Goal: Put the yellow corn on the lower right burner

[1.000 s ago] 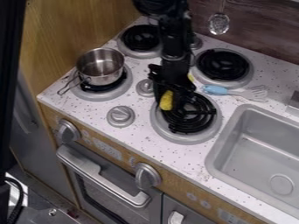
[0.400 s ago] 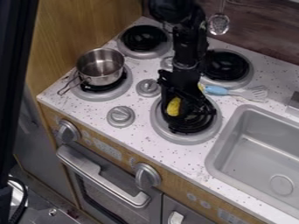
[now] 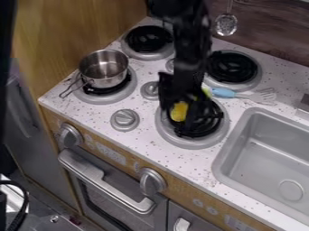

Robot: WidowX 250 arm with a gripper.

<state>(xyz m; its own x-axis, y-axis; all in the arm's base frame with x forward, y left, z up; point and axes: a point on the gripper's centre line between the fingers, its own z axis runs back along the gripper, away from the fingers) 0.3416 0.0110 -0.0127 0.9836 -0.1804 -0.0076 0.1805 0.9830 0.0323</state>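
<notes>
Beyond the fingers (image 3: 179,121) stands a back wall (image 3: 271,34) of dark, reddish-brown wood grain; up and left of them in the view rises a side panel (image 3: 51,38) of warmer tan wood. Below the fingers, the toy kitchen's white, speckled countertop (image 3: 142,137) spreads to both sides, with a grey sink (image 3: 262,155) recessed to their right. Nearer the camera than the fingers, the wood-toned front carries grey knobs and an oven door (image 3: 120,196) with a pale handle (image 3: 105,180). Far left of the fingers is a grey panel (image 3: 36,135). Low at the left, well below them, the floor area looks dark, with a bright patch and a black cable (image 3: 23,203). Soft light falls on the countertop.
</notes>
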